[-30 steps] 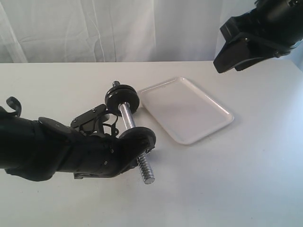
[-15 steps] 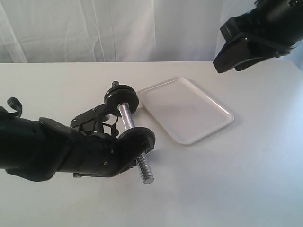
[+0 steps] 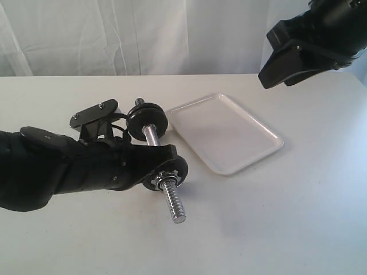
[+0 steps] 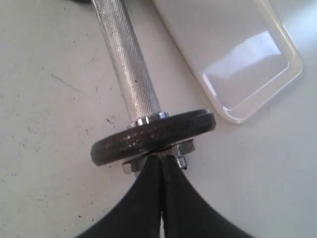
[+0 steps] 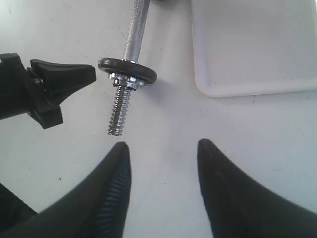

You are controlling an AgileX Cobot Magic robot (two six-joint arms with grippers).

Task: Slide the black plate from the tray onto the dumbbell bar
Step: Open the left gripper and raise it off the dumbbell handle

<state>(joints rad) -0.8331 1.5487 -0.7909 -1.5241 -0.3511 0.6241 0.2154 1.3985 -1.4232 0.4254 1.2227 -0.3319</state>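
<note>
The dumbbell bar [image 3: 152, 137] lies on the white table, left of the tray [image 3: 229, 137], which holds nothing. The black plate [image 3: 181, 168] sits on the bar's near threaded end [image 3: 174, 203], with a silver collar nut [image 3: 166, 177] against its outer face. A second black disc [image 3: 148, 118] is on the far end. My left gripper [image 4: 161, 158] is shut, its tips raised clear of the nut beside the black plate [image 4: 153, 135], with nothing between the fingers. My right gripper [image 5: 162, 145] is open and hangs high above the table, looking down on the black plate [image 5: 127, 70].
The right arm [image 3: 304, 46] hangs at the upper right, well above the tray's far corner. The left arm [image 3: 57, 169] lies low across the table's left side. A white curtain closes the back. Bare tabletop [image 3: 275, 217] spreads to the front right.
My left gripper has drawn back and risen off the near end of the bar, uncovering the black plate and the collar nut. The bar, tray and right arm have not moved.
</note>
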